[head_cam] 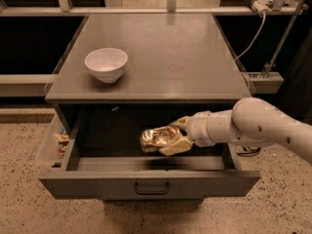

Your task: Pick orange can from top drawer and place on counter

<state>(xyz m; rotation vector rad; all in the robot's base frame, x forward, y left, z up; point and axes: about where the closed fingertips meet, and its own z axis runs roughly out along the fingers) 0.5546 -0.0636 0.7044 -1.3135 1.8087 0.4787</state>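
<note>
Reaching into the open wide grey metal top drawer (146, 182) from its right side, white arm (253, 126); cream two-finger gripper (172, 136) clenched on the small shiny orange-gold can (155, 138), one finger above, one below. Can mid-drawer, beneath flat grey counter's (185, 57) front edge. White ceramic bowl (106, 64) near counter's left edge

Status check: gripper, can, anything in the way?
Gripper inside top drawer, shut on orange can. Can not yet on counter. White bowl sits on counter, left in view.
</note>
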